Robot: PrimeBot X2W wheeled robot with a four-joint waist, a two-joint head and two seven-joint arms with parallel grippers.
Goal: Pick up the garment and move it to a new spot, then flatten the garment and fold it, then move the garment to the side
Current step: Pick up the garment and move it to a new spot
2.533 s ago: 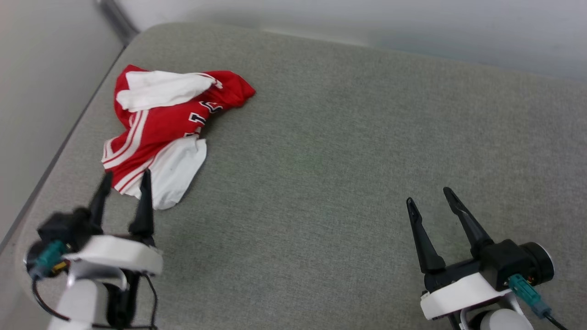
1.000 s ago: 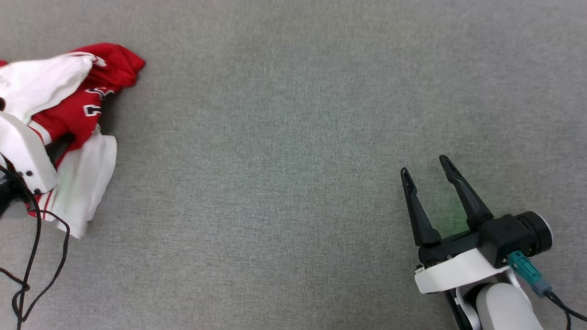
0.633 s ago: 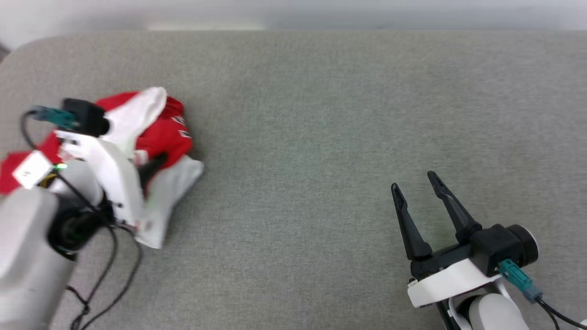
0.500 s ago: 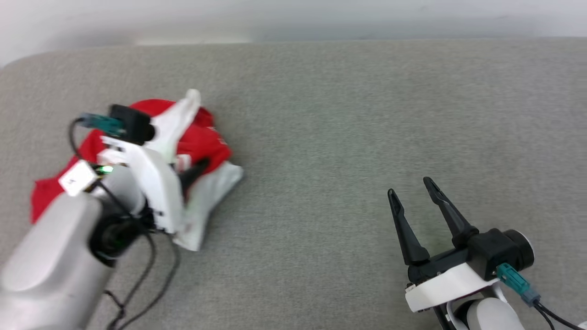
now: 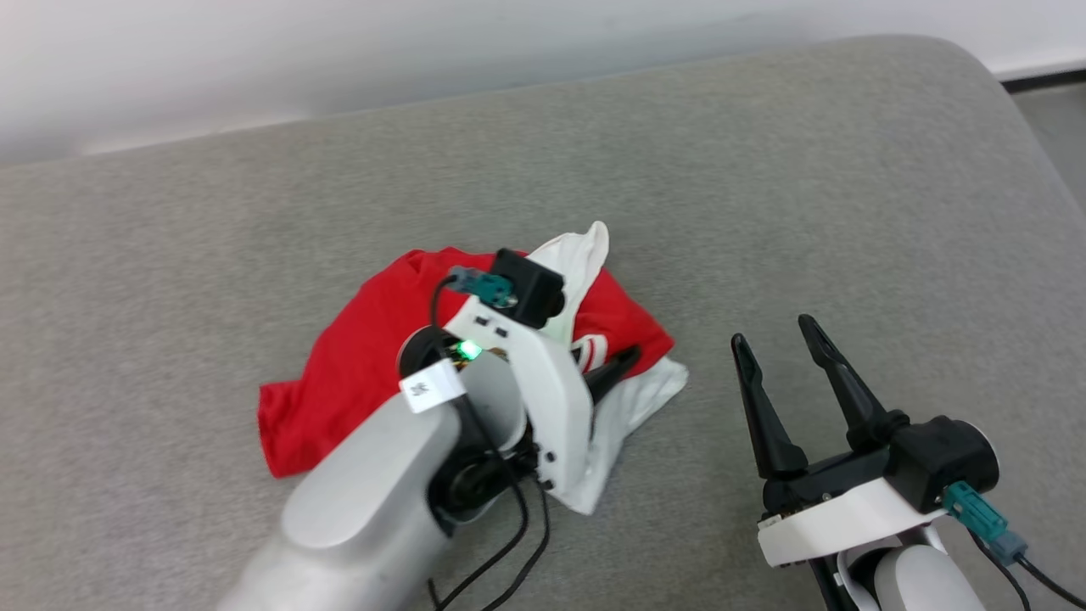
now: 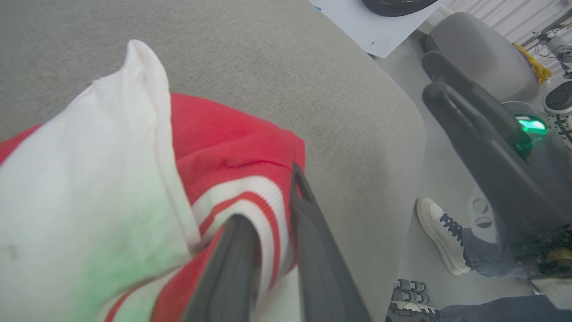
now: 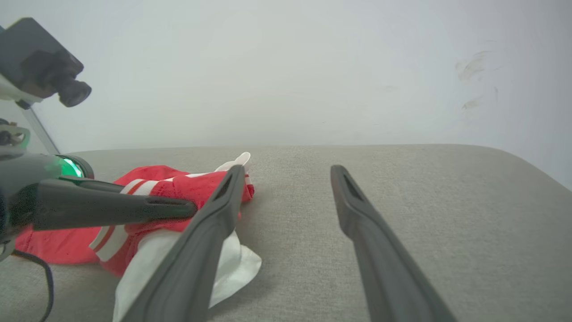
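The garment (image 5: 365, 356), red with white sleeves and striped trim, lies bunched on a grey padded surface (image 5: 848, 170). My left gripper (image 5: 626, 358) is shut on the garment's right edge. In the left wrist view its jaws (image 6: 268, 197) pinch the red-and-white striped trim (image 6: 250, 197). My right gripper (image 5: 776, 331) stands open just right of the garment, nothing between its fingers. In the right wrist view, the garment (image 7: 178, 188) sits left of the right gripper (image 7: 288, 170), and the left gripper (image 7: 192, 206) reaches in from the left onto the cloth.
The padded surface ends in a rounded corner (image 5: 976, 51) at the far right, with floor (image 5: 1056, 127) beyond and a pale wall (image 5: 339, 51) behind. A person's foot in a white shoe (image 6: 440, 237) stands on the floor beside the surface.
The left gripper has dragged the garment rightward across the surface until it sits close to the right gripper. The head camera has turned too. The right gripper stays open.
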